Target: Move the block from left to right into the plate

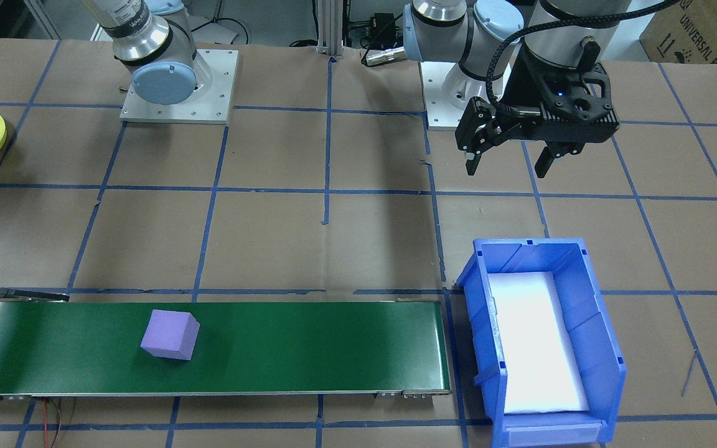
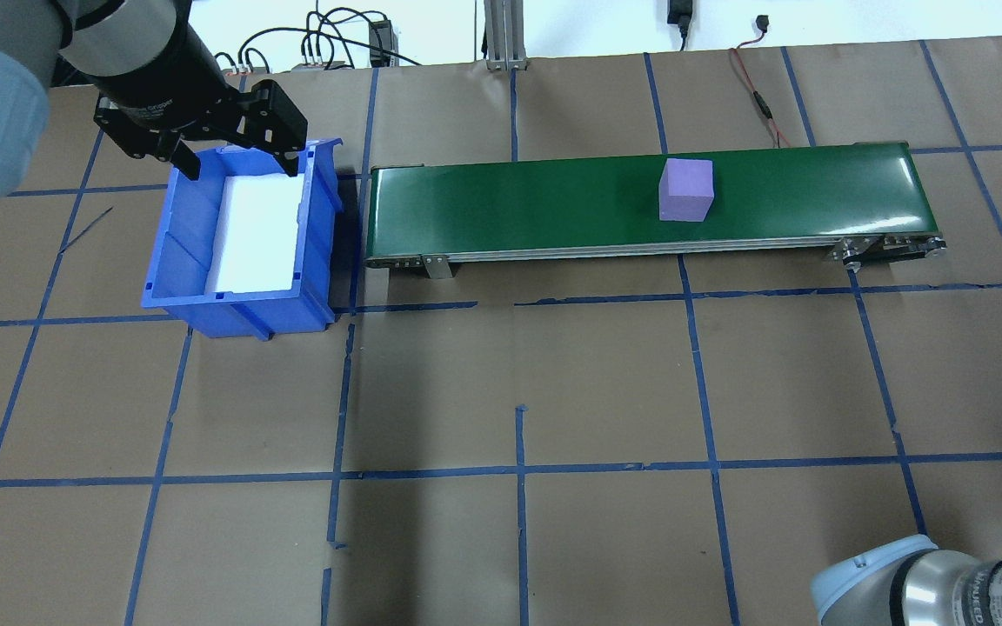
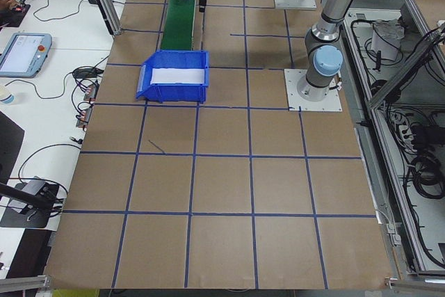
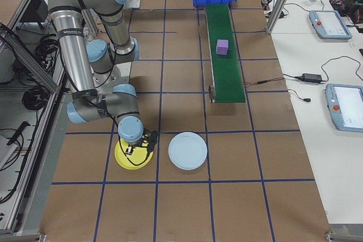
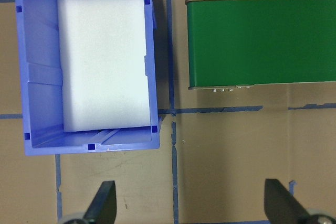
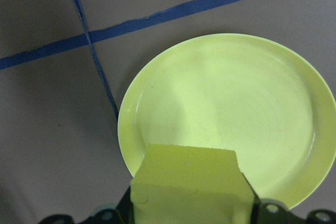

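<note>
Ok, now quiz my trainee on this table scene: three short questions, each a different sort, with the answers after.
1. True or false: the purple foam cube lies inside the blue plastic bin.
2. What does the right gripper hold above the round bright-yellow plastic plate? A. a yellow foam cube. B. a purple cube. C. nothing.
3. Fill in: the left gripper is ____ (open or shut).

Key: 1 false, it sits on the green conveyor belt. 2 A. 3 open.
</note>
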Tool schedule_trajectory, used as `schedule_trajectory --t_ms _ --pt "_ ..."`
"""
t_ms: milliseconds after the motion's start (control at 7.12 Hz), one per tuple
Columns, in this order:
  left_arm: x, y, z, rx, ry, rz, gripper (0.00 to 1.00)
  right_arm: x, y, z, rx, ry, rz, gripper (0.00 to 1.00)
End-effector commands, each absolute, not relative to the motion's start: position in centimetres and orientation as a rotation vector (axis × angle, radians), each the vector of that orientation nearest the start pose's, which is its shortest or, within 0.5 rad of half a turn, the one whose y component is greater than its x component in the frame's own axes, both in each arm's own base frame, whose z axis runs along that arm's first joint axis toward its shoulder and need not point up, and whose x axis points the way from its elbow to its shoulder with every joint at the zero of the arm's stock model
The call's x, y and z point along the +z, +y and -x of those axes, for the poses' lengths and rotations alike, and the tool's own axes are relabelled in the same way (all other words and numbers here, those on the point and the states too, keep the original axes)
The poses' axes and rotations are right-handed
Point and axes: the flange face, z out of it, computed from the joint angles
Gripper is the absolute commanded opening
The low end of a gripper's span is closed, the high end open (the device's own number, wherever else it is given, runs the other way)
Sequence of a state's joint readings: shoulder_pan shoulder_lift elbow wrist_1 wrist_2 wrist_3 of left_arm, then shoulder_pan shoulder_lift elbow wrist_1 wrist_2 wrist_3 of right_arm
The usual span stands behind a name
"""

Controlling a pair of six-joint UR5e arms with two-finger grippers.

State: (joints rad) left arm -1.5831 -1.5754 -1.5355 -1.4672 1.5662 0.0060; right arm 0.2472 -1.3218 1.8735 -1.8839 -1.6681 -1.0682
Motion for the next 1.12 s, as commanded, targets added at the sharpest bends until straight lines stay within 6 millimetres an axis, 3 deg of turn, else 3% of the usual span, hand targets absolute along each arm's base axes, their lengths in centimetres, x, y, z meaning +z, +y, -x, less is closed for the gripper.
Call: schedule_trajectory --t_ms 0,281,422,562,703,843,984 --pt "51.4 -50.4 14.0 -0.21 3.14 -0.027 1.0 25.1 -24.5 46.8 0.252 2.927 -0.363 1.0" --pt "51.4 -50.4 14.0 -0.21 3.141 -0.03 1.0 26.4 -24.6 47.0 0.24 2.942 -0.369 1.0" --pt "51.4 -50.4 14.0 -0.21 3.141 -0.03 1.0 27.0 -25.9 46.2 0.228 2.947 -0.342 1.0" --pt "51.4 -50.4 14.0 -0.21 3.141 -0.03 1.0 29.4 -31.1 42.7 0.151 3.002 -0.221 1.0" --pt "51.4 -50.4 14.0 -0.21 3.141 -0.03 1.0 32.5 -37.7 37.6 0.112 3.09 -0.049 1.0" --pt "51.3 -50.4 14.1 -0.207 3.141 -0.032 1.0 35.0 -43.0 34.5 0.041 3.13 -0.01 1.0" --pt "51.0 -50.4 14.1 -0.198 3.142 -0.034 1.0 36.8 -48.0 29.7 -0.095 3.105 -0.032 1.0"
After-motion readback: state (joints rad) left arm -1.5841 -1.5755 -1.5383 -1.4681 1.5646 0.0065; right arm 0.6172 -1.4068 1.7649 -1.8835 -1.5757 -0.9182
